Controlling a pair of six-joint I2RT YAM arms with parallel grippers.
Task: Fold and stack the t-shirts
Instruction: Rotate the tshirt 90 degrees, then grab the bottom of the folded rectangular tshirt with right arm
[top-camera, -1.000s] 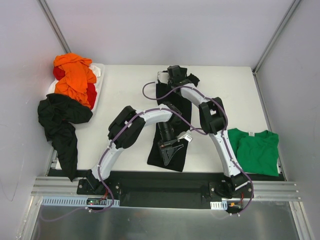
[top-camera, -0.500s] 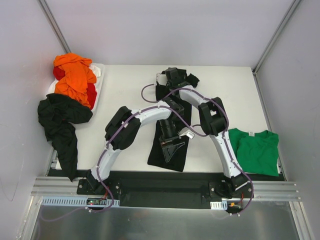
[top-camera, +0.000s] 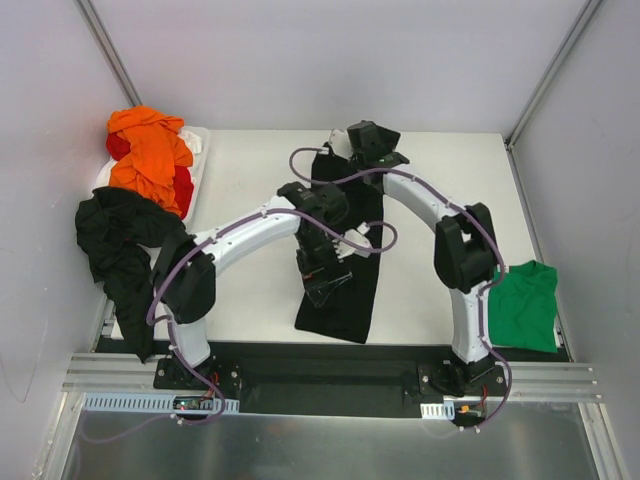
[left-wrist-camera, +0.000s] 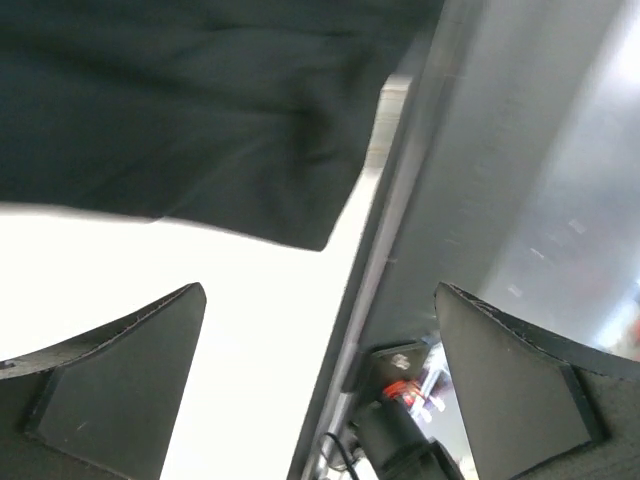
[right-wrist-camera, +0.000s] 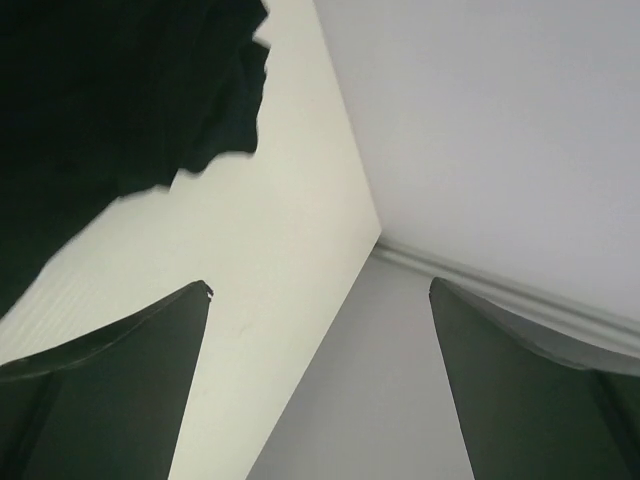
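Note:
A black t-shirt (top-camera: 340, 255) lies folded into a long strip down the middle of the table. My left gripper (top-camera: 326, 287) hovers open and empty over its near half. In the left wrist view (left-wrist-camera: 320, 288) the shirt's hem (left-wrist-camera: 200, 120) lies above the open jaws. My right gripper (top-camera: 380, 150) is open and empty over the shirt's far end. In the right wrist view (right-wrist-camera: 320, 283) a shirt corner (right-wrist-camera: 120, 90) shows at the upper left. A green t-shirt (top-camera: 525, 305) lies at the right, partly behind my right arm. Orange and red t-shirts (top-camera: 150, 160) are piled at the far left. Another black t-shirt (top-camera: 125, 250) drapes off the left edge.
A white tray (top-camera: 197, 145) holds the orange and red pile. Grey walls (right-wrist-camera: 480, 110) close in the table at the back and both sides. A metal rail (top-camera: 330, 375) runs along the front edge and also shows in the left wrist view (left-wrist-camera: 400, 200).
My left arm has swung its elbow left, and its gripper has shifted slightly up and left over the shirt. My right arm has stretched out to the right and now covers part of the green shirt.

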